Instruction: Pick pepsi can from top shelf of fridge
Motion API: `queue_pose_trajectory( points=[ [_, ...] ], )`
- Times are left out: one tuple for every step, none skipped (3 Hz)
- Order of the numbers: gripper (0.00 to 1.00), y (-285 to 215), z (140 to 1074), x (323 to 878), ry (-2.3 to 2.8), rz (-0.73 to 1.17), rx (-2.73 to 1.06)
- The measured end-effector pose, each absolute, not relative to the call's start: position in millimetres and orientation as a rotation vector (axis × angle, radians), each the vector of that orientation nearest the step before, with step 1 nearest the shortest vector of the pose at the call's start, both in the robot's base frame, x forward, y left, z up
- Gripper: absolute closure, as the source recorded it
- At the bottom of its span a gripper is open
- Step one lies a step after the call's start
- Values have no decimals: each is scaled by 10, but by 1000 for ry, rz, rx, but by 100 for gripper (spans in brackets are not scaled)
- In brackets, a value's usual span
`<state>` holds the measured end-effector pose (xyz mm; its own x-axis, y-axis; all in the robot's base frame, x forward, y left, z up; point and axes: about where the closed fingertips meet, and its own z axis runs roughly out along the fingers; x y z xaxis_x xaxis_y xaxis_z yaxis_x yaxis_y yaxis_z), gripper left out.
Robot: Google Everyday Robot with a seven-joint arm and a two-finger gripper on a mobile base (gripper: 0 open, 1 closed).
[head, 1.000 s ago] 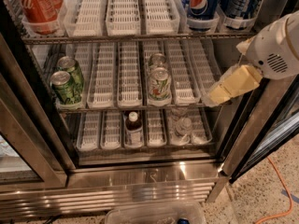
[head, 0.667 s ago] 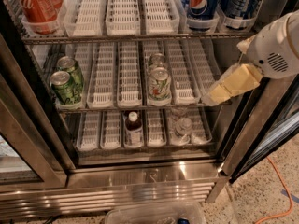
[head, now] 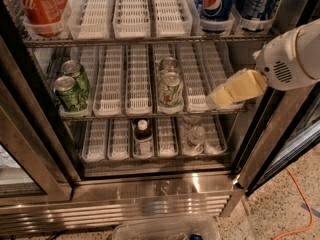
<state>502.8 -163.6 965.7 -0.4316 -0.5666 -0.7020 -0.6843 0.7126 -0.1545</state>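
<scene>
The pepsi can [head: 216, 1], dark blue with the round globe logo, stands upright in a lane tray at the right of the top shelf [head: 125, 41] of the fridge [head: 150, 186]. My gripper [head: 234, 89], pale yellow on a white arm, hangs in front of the middle rack's right end. It is below and a little right of the pepsi can and does not touch it. It holds nothing that I can see.
A second blue can with pale lettering [head: 257, 1] stands right of the pepsi can. A red Coca-Cola can [head: 37, 4] is at the top left. Green cans [head: 70, 91], pale cans [head: 171, 86] and bottles [head: 143, 136] sit on the lower racks. The dark door frame [head: 272, 134] is at the right.
My gripper has edged slightly to the left in front of the middle rack. Nothing else has moved.
</scene>
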Motion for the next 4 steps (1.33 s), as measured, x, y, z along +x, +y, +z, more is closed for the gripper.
queue_pose_trajectory(
  points=[
    [0,-1497,9626,5218,2143,219,-811],
    [0,-1327,9632,5437,2114,222,-717],
    [0,-1237,9787,5586,2063,191,-629],
    [0,-1227,9982,5595,2013,161,-525]
  ],
)
